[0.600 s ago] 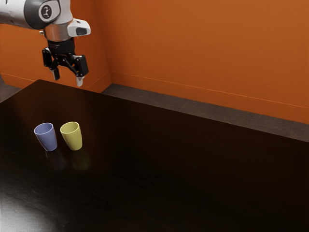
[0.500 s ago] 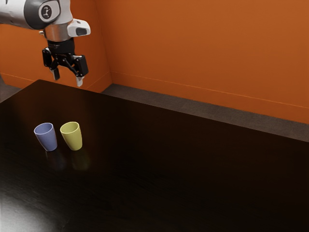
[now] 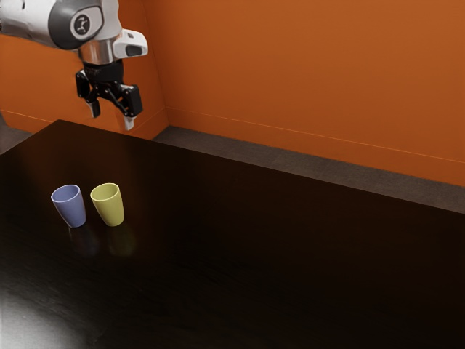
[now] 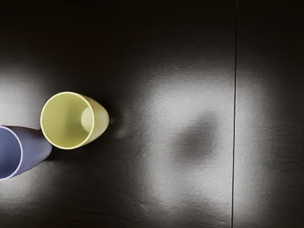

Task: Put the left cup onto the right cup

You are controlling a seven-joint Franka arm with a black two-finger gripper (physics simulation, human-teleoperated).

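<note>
The gripper (image 3: 112, 118) had shifted a little toward the exterior view's right in the last half second. It stayed high over the far edge of the table (image 3: 290, 254), with its jaws apart and nothing between them. Neither cup had moved. That drift looked like early travel and not a descent, so I judged the task barely begun: the grasp, the lift and the stacking all remained to be done.

The blue cup (image 3: 69, 205) stood upright on the table at the exterior view's left, well below and nearer than the hand. By the task's wording, I took it to be the one to pick up. The yellow cup (image 3: 107, 203) stood upright just beside it on the right, close but, as far as could be told, not touching. I took it for the base cup.

From the wrist camera, the yellow cup (image 4: 73, 119) showed its open mouth and a bare inside. It held nothing. The blue cup (image 4: 19, 152) next to it showed no contents in the part of its mouth that could be seen.
</note>
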